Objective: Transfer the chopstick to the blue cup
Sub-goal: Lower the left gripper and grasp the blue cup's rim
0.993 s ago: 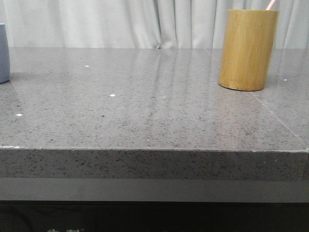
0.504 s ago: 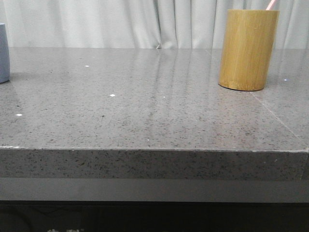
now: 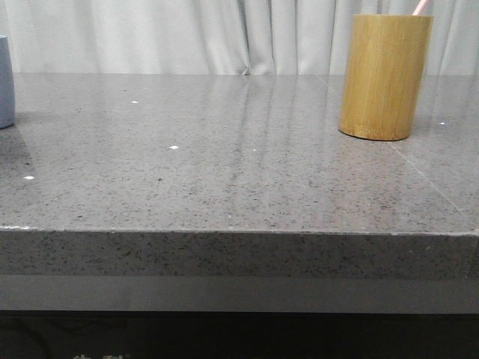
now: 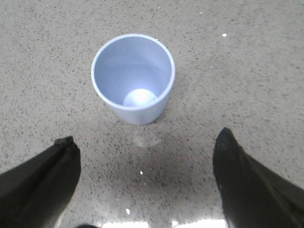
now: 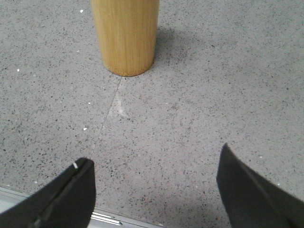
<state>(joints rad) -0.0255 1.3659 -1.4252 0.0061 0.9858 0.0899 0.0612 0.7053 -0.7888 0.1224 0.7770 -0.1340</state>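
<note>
A grey speckled stone worktop (image 3: 224, 172) with a glossy top and a thick front edge (a seam runs across its right part). On it stand two things, well apart: a blue cup (image 4: 133, 78) at the far left, upright, and a tan wooden cylinder (image 3: 385, 77) at the right.

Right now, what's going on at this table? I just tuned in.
Nothing is being held yet. The chopstick stands in the tan wooden cylinder on the right side of the grey table, only its pink tip poking above the rim. The blue cup stands upright at the table's left edge. The left claw is open above the table, short of the cup, and the right claw is open, short of the cylinder.
</note>
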